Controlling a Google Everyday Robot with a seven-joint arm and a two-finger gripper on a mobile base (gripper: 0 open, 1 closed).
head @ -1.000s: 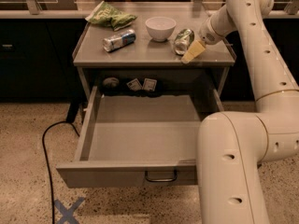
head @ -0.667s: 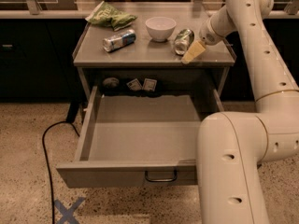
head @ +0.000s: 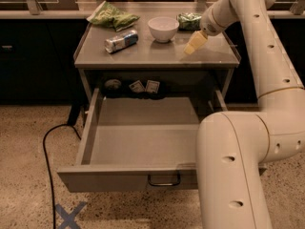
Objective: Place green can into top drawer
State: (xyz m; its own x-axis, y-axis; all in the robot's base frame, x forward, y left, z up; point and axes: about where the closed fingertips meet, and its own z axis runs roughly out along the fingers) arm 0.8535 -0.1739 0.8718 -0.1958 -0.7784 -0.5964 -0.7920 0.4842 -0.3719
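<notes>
The green can (head: pixel 189 21) lies on its side at the back right of the countertop (head: pixel 152 55), just right of the white bowl (head: pixel 163 27). My gripper (head: pixel 196 43) hangs over the counter's right part, a little in front of the can and apart from it, holding nothing that I can see. The top drawer (head: pixel 119 179) is pulled far out below the counter, with nothing inside it. Its dark loop handle (head: pixel 164 180) shows at the front. My arm (head: pixel 238 175) hides the drawer's right front corner.
A silver-and-blue can (head: pixel 121 41) lies at the counter's left. A green chip bag (head: pixel 112 15) lies at the back left. Small items (head: pixel 138 86) sit on the shelf behind the drawer. A black cable (head: pixel 47 147) and blue tape cross (head: pixel 70 216) are on the floor.
The green can, which lay by the gripper at the counter's right middle, is now farther back beside the bowl. The gripper has risen slightly.
</notes>
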